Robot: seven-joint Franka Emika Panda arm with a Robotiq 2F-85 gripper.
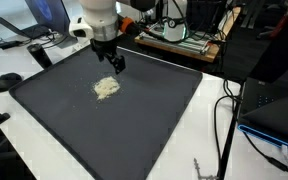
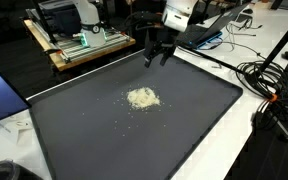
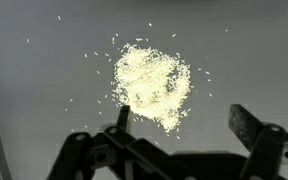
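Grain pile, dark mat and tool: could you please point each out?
Grain pile (image 3: pixel 152 85), wrist view, its middle.
Dark mat (image 1: pixel 144 125), an exterior view, bare surface.
Tool (image 2: pixel 157 59), an exterior view, midway between fingertips.

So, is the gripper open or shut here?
Open. The gripper holds nothing; in the wrist view its fingers stand wide apart near the grain pile.

The gripper (image 1: pixel 114 64) hangs pointing downward, jaws wide apart.
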